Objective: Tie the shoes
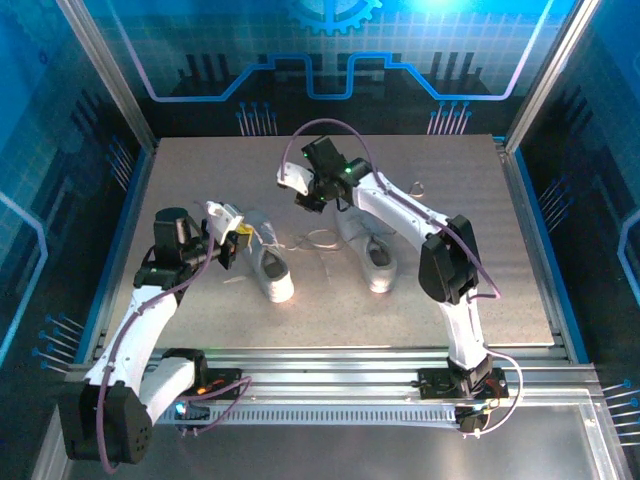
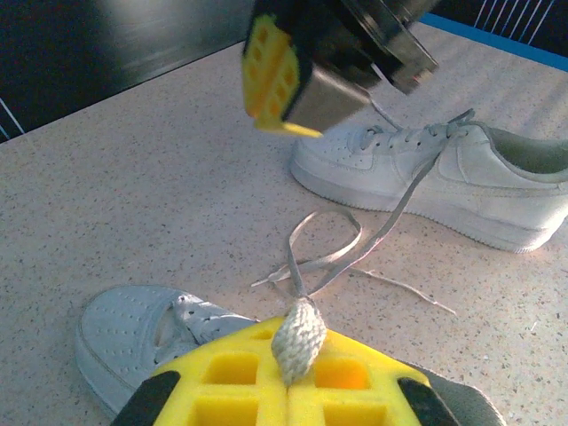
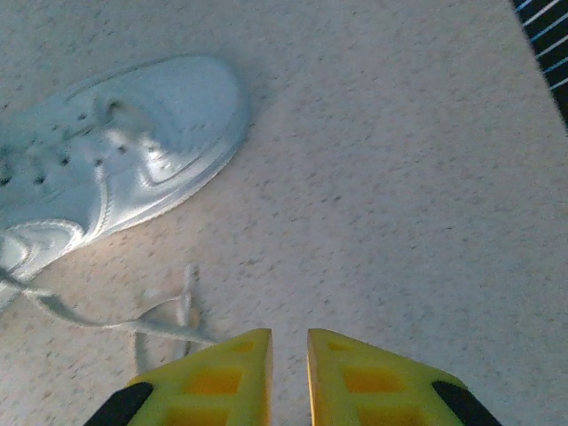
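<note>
The lace point(image 2: 299, 337) seemed limp, light and slippery — best pinched near its end; the left hand point(image 2: 287, 380) was clamped on it, the right hand point(image 3: 289, 355) barely parted, empty.

A small white low-top sneaker point(image 1: 272, 270) is lying on the flat speckled desk point(image 1: 450, 170) just beneath the left jaws, which are pinching a thin white woven lace point(image 2: 297, 333). The second white sneaker point(image 1: 378, 268) is sitting beyond them. Loose laces point(image 1: 320, 240) are trailing between the pair, below the right jaws.
</note>
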